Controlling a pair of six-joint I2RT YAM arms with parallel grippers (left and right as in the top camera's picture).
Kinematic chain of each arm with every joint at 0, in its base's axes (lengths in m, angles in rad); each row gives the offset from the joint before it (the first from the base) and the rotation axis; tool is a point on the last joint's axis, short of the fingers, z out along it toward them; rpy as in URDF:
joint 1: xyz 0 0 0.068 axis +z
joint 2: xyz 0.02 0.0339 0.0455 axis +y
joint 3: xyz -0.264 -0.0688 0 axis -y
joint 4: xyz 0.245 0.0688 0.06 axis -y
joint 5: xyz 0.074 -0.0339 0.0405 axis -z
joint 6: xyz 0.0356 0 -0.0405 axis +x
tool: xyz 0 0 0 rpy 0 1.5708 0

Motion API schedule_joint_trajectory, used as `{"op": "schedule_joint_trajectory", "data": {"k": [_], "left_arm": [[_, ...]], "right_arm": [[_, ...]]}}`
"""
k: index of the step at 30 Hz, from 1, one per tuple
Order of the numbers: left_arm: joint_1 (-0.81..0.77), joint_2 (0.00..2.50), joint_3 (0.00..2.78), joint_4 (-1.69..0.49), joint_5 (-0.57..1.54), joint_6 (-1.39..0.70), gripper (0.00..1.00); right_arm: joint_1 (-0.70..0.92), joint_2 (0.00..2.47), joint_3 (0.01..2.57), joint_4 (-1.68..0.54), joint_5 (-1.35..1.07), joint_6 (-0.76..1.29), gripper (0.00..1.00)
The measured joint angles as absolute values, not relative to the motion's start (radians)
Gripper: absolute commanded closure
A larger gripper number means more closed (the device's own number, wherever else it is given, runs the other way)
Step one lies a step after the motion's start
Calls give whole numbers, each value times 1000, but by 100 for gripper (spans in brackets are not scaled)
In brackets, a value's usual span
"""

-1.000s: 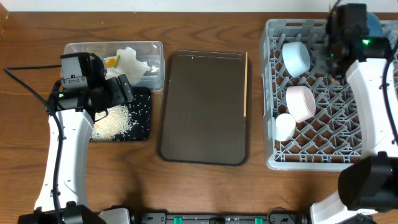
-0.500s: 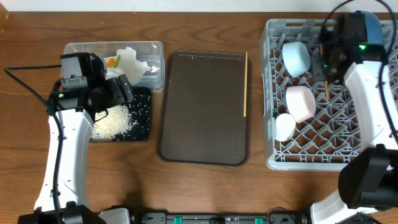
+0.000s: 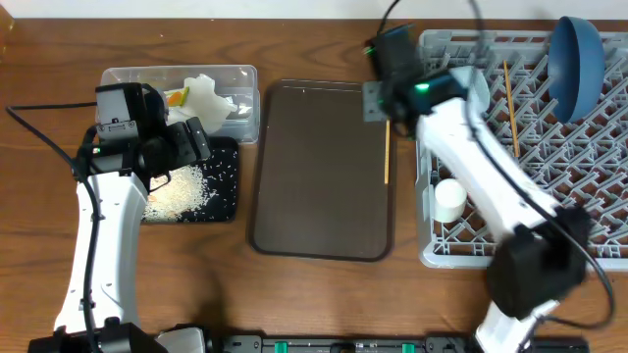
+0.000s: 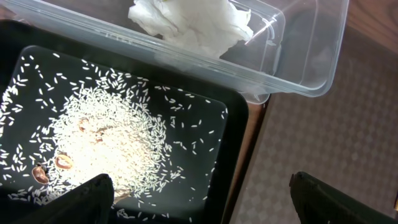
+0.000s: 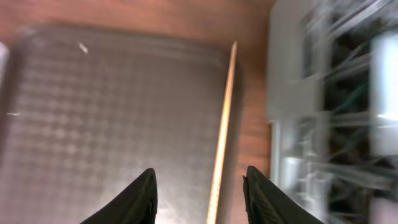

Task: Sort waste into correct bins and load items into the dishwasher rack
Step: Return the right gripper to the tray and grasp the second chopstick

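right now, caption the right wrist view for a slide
Open right gripper above a thin wooden chopstick along the edge of the dark brown rectangular tray, grey plastic rack beside it

- Overhead view: bright, even light from above; shadows on the tabletop (image 3: 324,304) are soft and short.
- The right arm (image 3: 461,147) is smeared with motion blur at the rack's (image 3: 589,147) left edge.
- Left wrist view is sharp; glare streaks the clear tub's (image 4: 298,81) rim, and the rice (image 4: 106,137) glows white on the black tray (image 4: 211,186).
- Right wrist view is blurred throughout: chopstick (image 5: 222,124) soft, rack streaked.
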State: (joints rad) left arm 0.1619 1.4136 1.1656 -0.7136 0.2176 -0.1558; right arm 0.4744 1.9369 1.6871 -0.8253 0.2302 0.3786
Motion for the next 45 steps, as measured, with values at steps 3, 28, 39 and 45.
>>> {"op": "schedule_joint_trajectory", "data": {"k": [3, 28, 39, 45], "left_arm": [[162, 1414, 1166, -714, 217, -156, 7], [162, 1414, 1166, -713, 217, -156, 7], [162, 1414, 1166, -713, 217, -156, 7], [162, 1414, 1166, -713, 218, -156, 7]], "right_arm": [[496, 2046, 1687, -826, 272, 443, 64], [494, 2201, 1682, -828, 371, 578, 61], [494, 2219, 1682, -825, 370, 578, 63], [494, 2249, 1682, -822, 358, 578, 70]]}}
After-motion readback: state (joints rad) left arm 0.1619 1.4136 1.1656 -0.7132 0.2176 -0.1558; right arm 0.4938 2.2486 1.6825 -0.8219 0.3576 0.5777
